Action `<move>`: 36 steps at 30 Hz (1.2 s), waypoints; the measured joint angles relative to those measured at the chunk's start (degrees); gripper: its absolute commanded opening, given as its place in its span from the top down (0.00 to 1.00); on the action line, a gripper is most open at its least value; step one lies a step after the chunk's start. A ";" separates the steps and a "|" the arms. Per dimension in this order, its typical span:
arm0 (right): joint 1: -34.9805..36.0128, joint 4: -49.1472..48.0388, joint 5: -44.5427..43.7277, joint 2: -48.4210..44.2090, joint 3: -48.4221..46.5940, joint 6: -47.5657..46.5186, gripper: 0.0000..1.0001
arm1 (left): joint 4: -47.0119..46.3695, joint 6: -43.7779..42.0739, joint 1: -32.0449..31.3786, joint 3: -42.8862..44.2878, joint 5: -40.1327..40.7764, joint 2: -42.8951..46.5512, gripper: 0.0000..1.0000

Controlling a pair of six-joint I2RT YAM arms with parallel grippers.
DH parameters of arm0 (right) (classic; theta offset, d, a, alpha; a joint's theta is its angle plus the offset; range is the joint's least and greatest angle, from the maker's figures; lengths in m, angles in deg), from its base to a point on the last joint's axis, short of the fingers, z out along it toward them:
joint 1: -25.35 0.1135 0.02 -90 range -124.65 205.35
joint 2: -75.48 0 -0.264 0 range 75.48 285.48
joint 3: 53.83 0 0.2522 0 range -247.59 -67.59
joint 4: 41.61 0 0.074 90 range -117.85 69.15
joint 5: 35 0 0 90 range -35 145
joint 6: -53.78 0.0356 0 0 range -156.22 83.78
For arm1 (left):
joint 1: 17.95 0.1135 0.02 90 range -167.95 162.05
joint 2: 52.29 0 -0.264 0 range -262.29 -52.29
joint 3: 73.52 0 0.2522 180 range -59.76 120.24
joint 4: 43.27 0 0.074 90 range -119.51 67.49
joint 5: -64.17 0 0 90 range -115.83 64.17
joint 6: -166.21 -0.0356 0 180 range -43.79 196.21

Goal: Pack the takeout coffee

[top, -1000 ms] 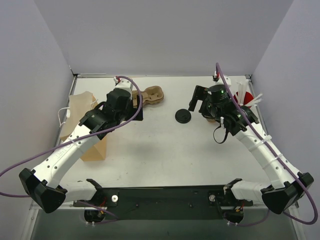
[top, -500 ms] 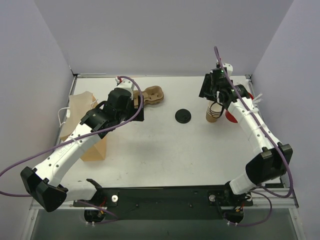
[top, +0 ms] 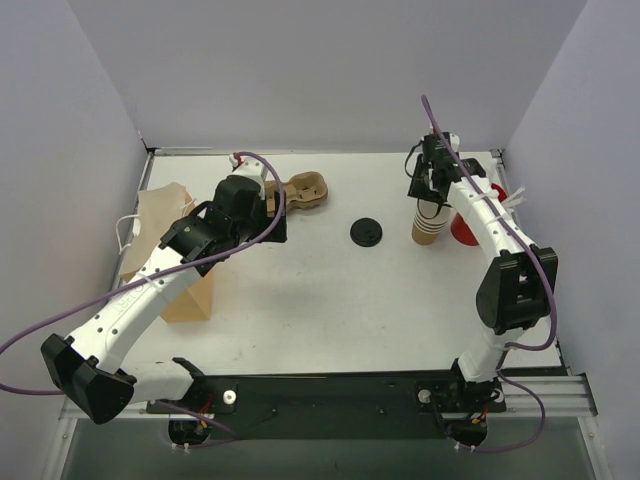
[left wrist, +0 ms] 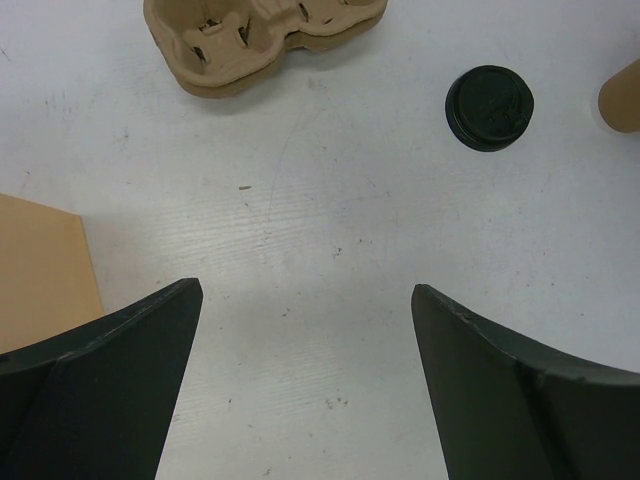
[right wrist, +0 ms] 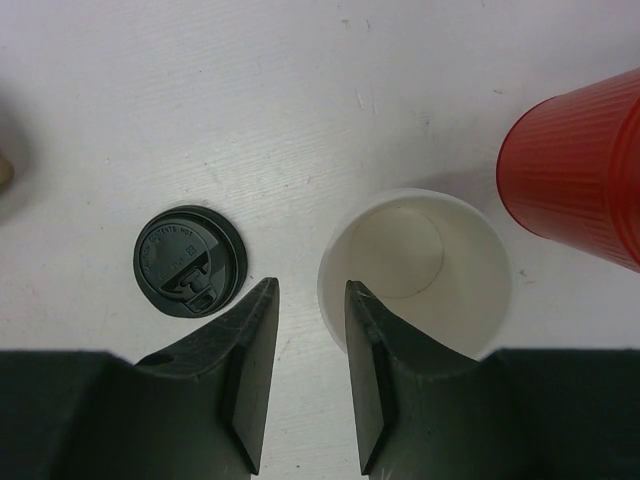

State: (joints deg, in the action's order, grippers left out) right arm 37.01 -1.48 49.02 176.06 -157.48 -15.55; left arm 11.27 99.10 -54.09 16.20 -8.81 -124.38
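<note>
Kraft cup stands open-topped near black lid, right claw overhead.

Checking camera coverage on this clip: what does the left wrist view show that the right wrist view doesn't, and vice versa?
Only the left wrist view: the cardboard carrier, a corner of the brown paper bag, and the left gripper, jaws wide apart and empty. Only the right wrist view: the red cup, the white, empty inside of the paper cup, and the right gripper, jaws a narrow gap apart. Both: the black lid lying loose on the white table, and the paper cup, a sliver at the left view's right edge.
</note>
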 measured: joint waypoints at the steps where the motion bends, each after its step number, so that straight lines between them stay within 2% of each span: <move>1: 0.00 -0.04 0.02 0.13 0.00 -0.04 0.73 | -0.02 0.00 0.00 0.00 -0.13 0.00 0.03; 24: 0.00 -0.09 -0.24 2.14 1.38 -0.20 0.77 | 0.15 0.02 0.74 -0.31 -0.79 -0.02 0.03; 36: 0.00 -0.35 -0.83 3.21 2.14 -0.42 0.89 | 0.20 0.02 1.05 -0.33 -0.81 -0.02 0.03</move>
State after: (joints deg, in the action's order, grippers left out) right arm 37.01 -1.83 48.19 179.27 -155.34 -15.97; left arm 11.46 99.13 -53.04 15.87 -9.62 -124.40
